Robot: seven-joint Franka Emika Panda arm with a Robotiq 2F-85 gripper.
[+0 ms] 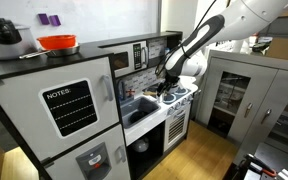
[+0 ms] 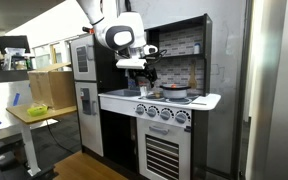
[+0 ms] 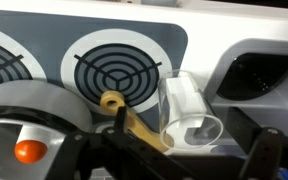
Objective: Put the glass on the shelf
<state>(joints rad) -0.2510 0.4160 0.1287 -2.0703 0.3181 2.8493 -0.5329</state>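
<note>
A clear glass (image 3: 189, 115) stands on the toy stove top beside a burner (image 3: 119, 68). In the wrist view my gripper (image 3: 189, 152) is open, with a dark finger on either side of the glass and a gap on both sides. In both exterior views the gripper (image 1: 167, 88) (image 2: 144, 85) hangs low over the stove; the glass can be made out in one of them. The shelf (image 1: 134, 44), the dark grey flat-topped hutch joined to a silver-fronted microwave (image 1: 136, 57), sits above and behind the stove. It also shows in an exterior view (image 2: 176, 22).
A silver pot lid with an orange knob (image 3: 29, 125) and a wooden spoon handle (image 3: 116, 105) lie just beside the glass. The sink (image 3: 269, 70) is on the other side. A red bowl (image 1: 57, 43) and a silver pot (image 1: 4, 35) stand on the toy fridge. A grey glass-door cabinet (image 1: 234, 95) stands nearby.
</note>
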